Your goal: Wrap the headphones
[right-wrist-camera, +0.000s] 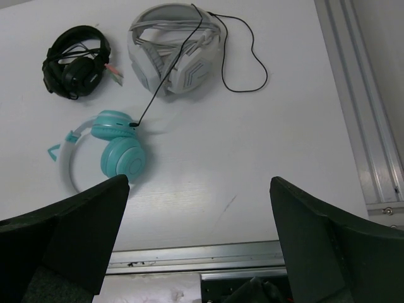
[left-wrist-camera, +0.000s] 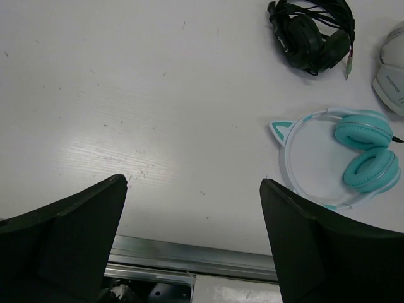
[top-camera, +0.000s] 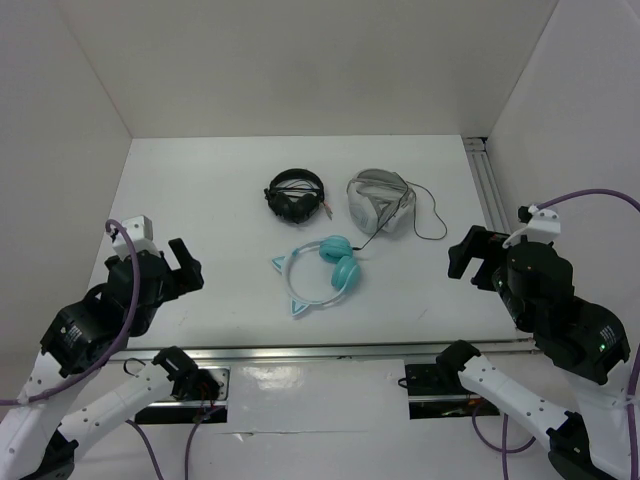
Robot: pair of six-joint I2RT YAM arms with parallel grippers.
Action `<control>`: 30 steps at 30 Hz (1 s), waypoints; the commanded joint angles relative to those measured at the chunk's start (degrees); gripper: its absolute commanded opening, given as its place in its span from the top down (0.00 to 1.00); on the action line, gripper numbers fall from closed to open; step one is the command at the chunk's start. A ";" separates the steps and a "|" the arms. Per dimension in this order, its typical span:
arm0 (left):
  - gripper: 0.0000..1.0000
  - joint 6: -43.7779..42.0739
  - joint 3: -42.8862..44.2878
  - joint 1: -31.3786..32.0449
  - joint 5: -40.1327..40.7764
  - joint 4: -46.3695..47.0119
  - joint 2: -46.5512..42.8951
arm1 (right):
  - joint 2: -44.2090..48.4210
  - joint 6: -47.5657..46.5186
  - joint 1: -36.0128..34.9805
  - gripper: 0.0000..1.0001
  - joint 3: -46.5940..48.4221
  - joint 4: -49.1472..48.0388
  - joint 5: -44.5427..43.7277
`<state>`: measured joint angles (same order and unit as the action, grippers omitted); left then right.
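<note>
The teal headphones (top-camera: 336, 262) lie flat at the table's middle, ear cups folded together, pale headband with cat ears (top-camera: 292, 283) toward the near left. Their thin black cable (top-camera: 430, 212) runs up over the grey-white headphones and loops to the right. They also show in the left wrist view (left-wrist-camera: 366, 158) and the right wrist view (right-wrist-camera: 120, 151). My left gripper (top-camera: 186, 266) is open and empty, raised at the near left. My right gripper (top-camera: 468, 258) is open and empty, raised at the near right. Neither touches the headphones.
Small black headphones (top-camera: 295, 194) lie at the back centre. Grey-white headphones (top-camera: 379, 200) lie to their right, under the black cable. A metal rail (top-camera: 488, 185) runs along the right edge, another (top-camera: 330, 351) along the near edge. White walls enclose the table.
</note>
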<state>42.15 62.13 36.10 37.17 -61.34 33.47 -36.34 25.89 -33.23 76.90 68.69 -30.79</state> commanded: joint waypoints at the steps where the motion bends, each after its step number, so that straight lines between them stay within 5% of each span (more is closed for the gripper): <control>1: 0.00 -1.36 -0.08 0.03 -0.69 2.10 -0.69 | 0.65 -0.40 -0.34 0.00 1.76 -0.31 -1.29; 10: 0.00 -1.82 -2.97 0.03 -11.40 8.16 3.08 | -1.98 0.92 -0.34 0.00 0.53 -0.92 -2.17; 18: 0.00 2.76 -14.83 0.55 -28.36 30.12 16.95 | -2.51 0.39 -0.34 0.00 -6.14 -7.77 5.02; 24: 0.00 11.44 -9.76 5.82 -24.88 37.08 41.62 | -3.13 -0.23 -0.34 0.00 -8.88 -10.67 10.13; 30: 0.00 18.22 -3.07 9.16 -17.84 34.37 55.28 | -2.60 -0.23 -0.34 0.00 -10.02 -11.20 11.45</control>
<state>54.48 55.07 44.66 14.70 -28.05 85.52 -39.51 25.91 -33.23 67.02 61.56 -20.91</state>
